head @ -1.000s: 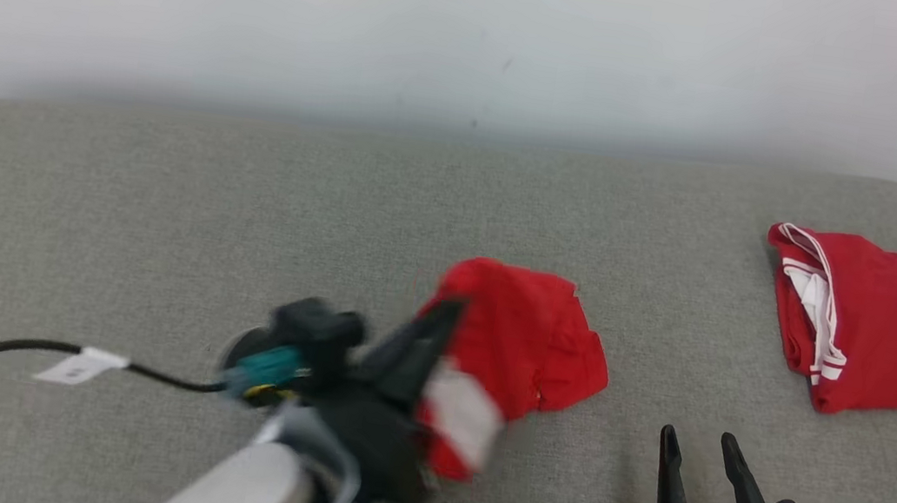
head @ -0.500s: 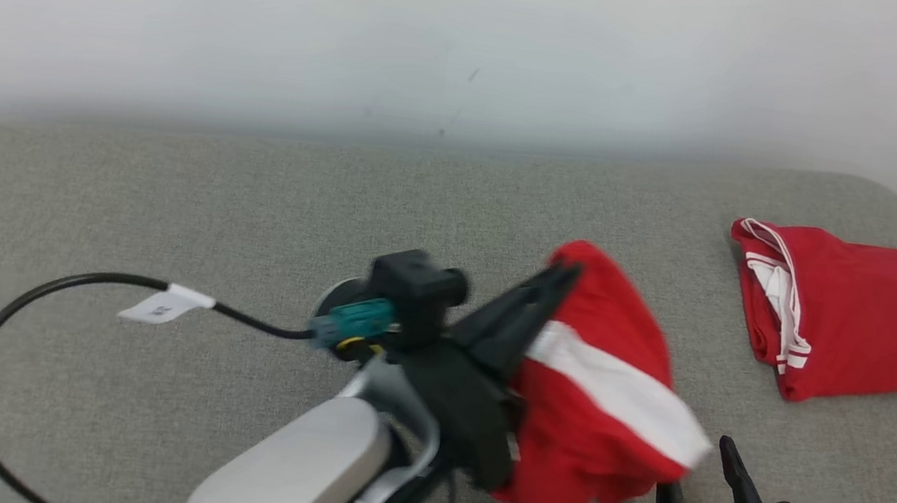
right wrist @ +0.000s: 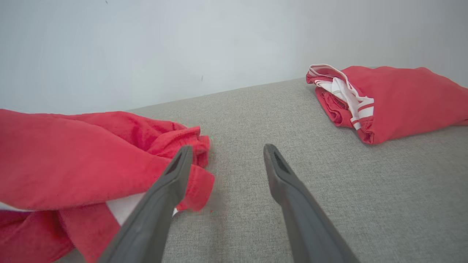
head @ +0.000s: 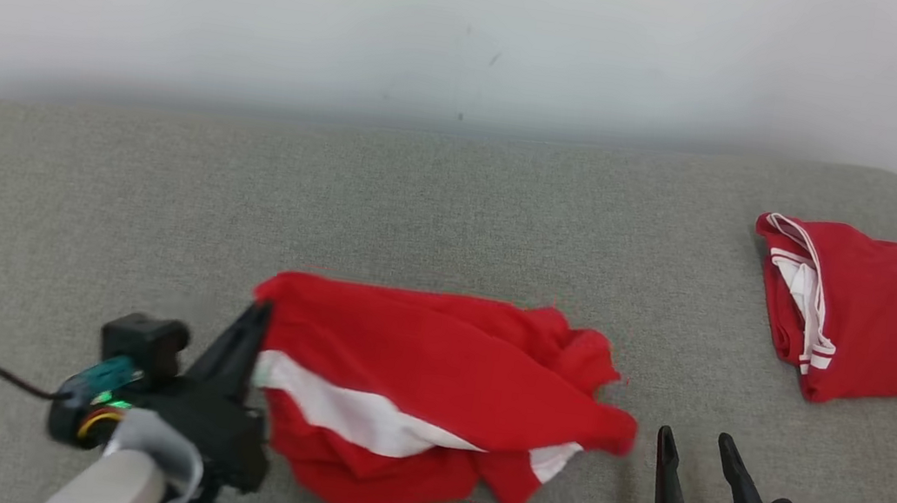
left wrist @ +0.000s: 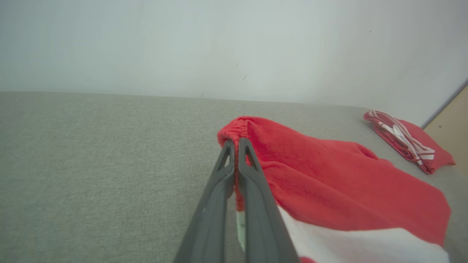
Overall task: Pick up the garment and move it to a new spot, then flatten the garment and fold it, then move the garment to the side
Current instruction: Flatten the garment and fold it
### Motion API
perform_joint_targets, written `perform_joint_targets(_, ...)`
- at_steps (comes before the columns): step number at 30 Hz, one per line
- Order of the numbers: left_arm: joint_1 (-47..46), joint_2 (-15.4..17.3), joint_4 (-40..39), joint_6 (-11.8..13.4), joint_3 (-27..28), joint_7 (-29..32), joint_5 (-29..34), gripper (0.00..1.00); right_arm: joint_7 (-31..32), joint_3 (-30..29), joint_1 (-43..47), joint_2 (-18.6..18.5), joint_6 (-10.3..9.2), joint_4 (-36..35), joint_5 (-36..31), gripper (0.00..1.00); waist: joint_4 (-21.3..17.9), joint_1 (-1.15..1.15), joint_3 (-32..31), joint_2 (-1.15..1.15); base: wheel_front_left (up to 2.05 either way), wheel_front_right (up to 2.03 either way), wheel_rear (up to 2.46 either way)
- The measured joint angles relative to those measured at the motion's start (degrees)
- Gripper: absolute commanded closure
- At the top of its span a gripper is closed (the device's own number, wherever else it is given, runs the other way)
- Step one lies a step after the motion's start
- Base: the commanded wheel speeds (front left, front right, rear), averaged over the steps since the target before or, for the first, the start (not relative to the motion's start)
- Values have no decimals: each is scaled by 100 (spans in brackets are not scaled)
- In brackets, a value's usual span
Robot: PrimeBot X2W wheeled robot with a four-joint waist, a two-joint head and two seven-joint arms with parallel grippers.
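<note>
Red garment (head: 433, 363), clamped in left pincer (head: 256, 321): lower flat near cushion's (head: 456, 200) front edge. Seize loose end with gaping, empty right pincer (head: 694, 437).

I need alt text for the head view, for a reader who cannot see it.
The left claw, shut, grips one edge of a crumpled red cloth garment with a white stripe over a grey fabric surface. The open right claw stands beside it, empty. A folded red-and-white garment lies at the far right.

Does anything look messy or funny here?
Yes. The red garment in the middle is crumpled and twisted, one edge pinched by the left gripper. The folded garment at the far right looks neat.
</note>
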Motion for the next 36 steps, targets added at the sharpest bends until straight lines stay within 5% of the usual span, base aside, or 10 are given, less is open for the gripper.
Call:
perform_joint_targets(10,465,236,493,48,415,-274,-159,100,0,52,-62,0,0,143,27,0,-53,0,-5,0,0,0,0)
perform_joint_targets(11,500,225,487,52,446,-289,-125,12,0,48,-60,-1,-1,144,27,0,-42,0,-12,0,0,0,0)
perform_joint_targets(12,535,208,468,73,494,-307,-89,0,0,56,-59,-2,0,144,27,0,-30,0,-22,0,0,0,0)
perform_joint_targets(23,1885,143,-1181,508,1618,-347,750,0,0,335,30,-3,0,225,193,0,174,-1,-143,0,0,0,0)
perform_joint_targets(36,2249,-186,-884,170,1228,-52,683,0,1,1013,-47,-11,-1,610,606,0,294,-1,-107,0,0,0,0)
